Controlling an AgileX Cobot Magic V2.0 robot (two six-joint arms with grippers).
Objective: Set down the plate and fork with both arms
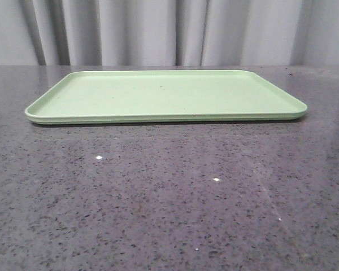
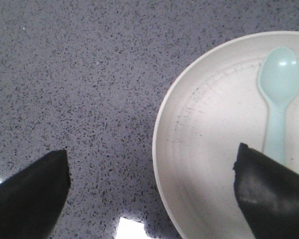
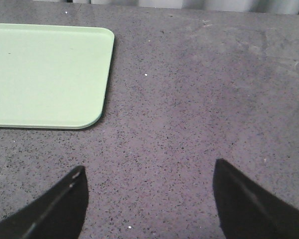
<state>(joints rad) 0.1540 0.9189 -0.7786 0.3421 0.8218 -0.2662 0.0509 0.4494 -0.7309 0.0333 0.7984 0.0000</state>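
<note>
No brand, label or writing can be read on anything in view. The countertop [image 1: 169, 203] is dark grey speckled stone, polished enough to throw back small bright glints. Toward its far edge lies a light green tray [image 1: 164, 96], a flat rectangle with rounded corners and a low raised lip, smooth and matte, with grey curtains [image 1: 169, 31] hanging behind.

In the left wrist view the plate [image 2: 214, 149] is a round, shallow, cream-coloured dish with a paler rim and faint concentric scuffs, lying flat on the stone. A pale blue plastic spoon [image 2: 279, 94] lies in it, bowl up. A thin yellow sliver shows at the picture's edge beside the spoon handle; whether it is the fork I cannot tell.

The left gripper [image 2: 149, 172] is spread wide, one pointed black finger over the plate's well, the other over bare stone, the plate's rim between them. The right gripper [image 3: 149, 186] is likewise spread, above bare countertop near a tray corner.
</note>
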